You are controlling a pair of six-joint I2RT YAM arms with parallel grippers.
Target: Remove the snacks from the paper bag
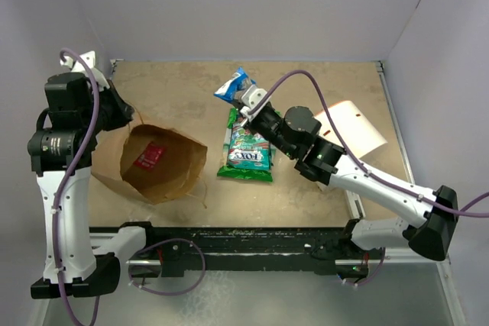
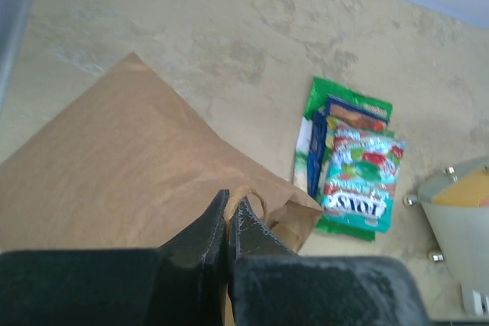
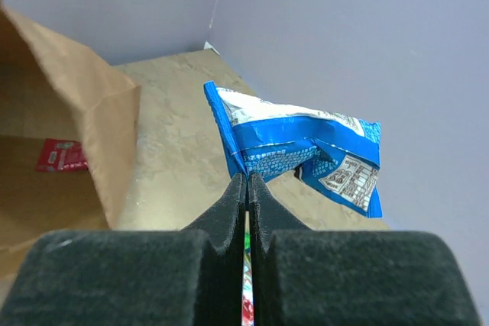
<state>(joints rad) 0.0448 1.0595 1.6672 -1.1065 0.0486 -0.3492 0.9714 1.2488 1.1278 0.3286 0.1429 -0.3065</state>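
The brown paper bag (image 1: 164, 166) lies at the left with its mouth open upward, and a small red snack packet (image 1: 149, 156) rests inside. My left gripper (image 1: 126, 116) is shut on the bag's thin twisted handle (image 2: 256, 200) at the rim. In the middle of the table lies a stack of snacks (image 1: 246, 152), green and dark blue packets with a multicoloured one on top. Just behind that stack, my right gripper (image 1: 246, 103) is shut on the corner of a blue and white snack packet (image 3: 306, 143), which hangs above the table. The right wrist view also shows the bag (image 3: 92, 104) and the red packet (image 3: 61, 156).
A white curved object (image 1: 353, 129) with an orange dot lies at the right, partly under the right arm. Pale walls close in the wooden table (image 1: 176, 89) at the back and both sides. The arms' base rail (image 1: 244, 242) runs along the near edge.
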